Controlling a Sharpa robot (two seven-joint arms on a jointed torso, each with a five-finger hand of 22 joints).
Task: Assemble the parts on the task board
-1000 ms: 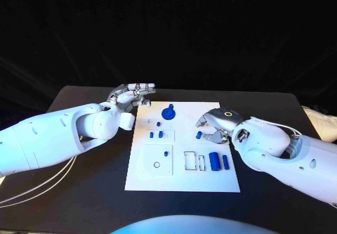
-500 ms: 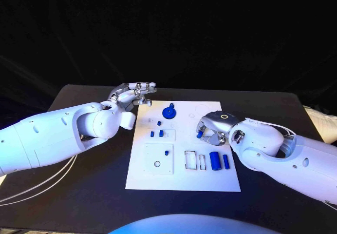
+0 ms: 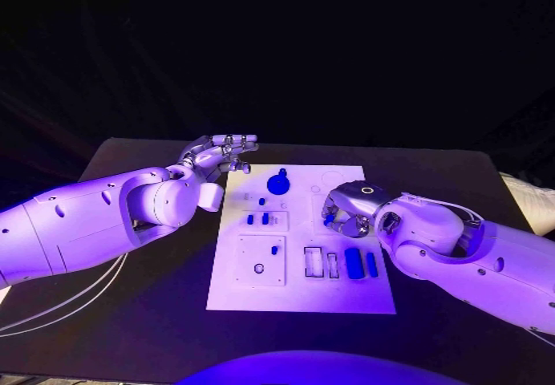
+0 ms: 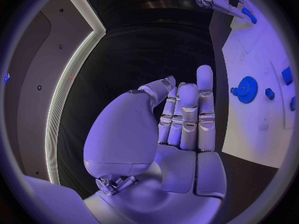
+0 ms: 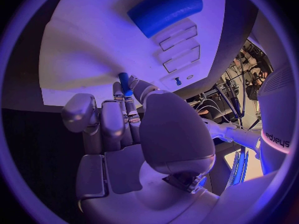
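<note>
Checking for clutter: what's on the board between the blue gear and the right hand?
In the head view, bare white task board lies between the blue gear and the right hand, which holds a small blue peg.

Robotics lab/demo booth: black-draped backdrop, black table point(image 3: 139, 321) w/ white task board point(image 3: 301, 301), cable bundles point(image 5: 239, 159).

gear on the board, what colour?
Blue gear, clearest in the left wrist view.
</note>
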